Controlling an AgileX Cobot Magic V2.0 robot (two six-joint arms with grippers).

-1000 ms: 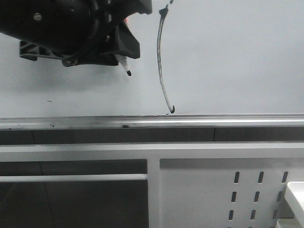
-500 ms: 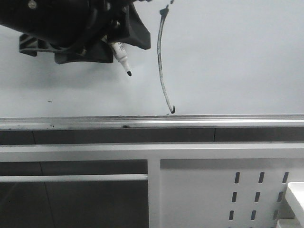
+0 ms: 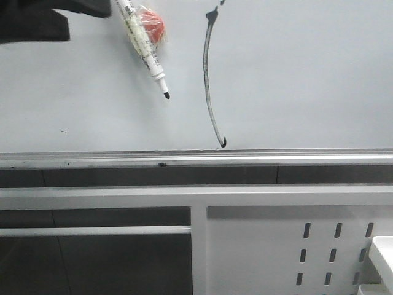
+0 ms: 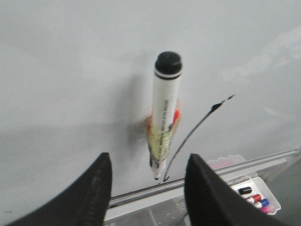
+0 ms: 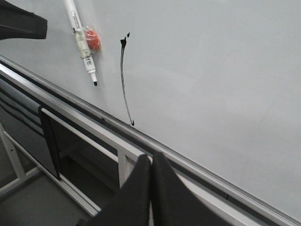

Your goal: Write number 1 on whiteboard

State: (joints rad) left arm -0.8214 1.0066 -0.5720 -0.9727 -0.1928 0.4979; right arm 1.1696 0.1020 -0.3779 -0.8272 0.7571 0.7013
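Note:
The number 1 [image 3: 207, 80] is a long, slightly curved black stroke on the whiteboard [image 3: 295, 74], with a blot at its top and a small hook just above the rail. A white marker [image 3: 144, 46] hangs tilted on the board to the left of the stroke, tip down, with a red piece [image 3: 155, 26] behind its barrel. My left gripper [image 4: 148, 156] is open and drawn back from the marker [image 4: 164, 117], touching nothing. Only a dark part of it shows at the front view's upper left. My right gripper [image 5: 151, 154] is shut and empty, away from the stroke [image 5: 123, 80].
A silver rail [image 3: 245, 157] runs along the board's lower edge. Below it are a white frame and a perforated white panel [image 3: 331, 246]. A clear tray of coloured markers [image 4: 256, 197] sits beneath the rail.
My left gripper has let go of the marker and pulled away up and to the left. The marker stays on the board, tip in the same spot. The stroke is unchanged.

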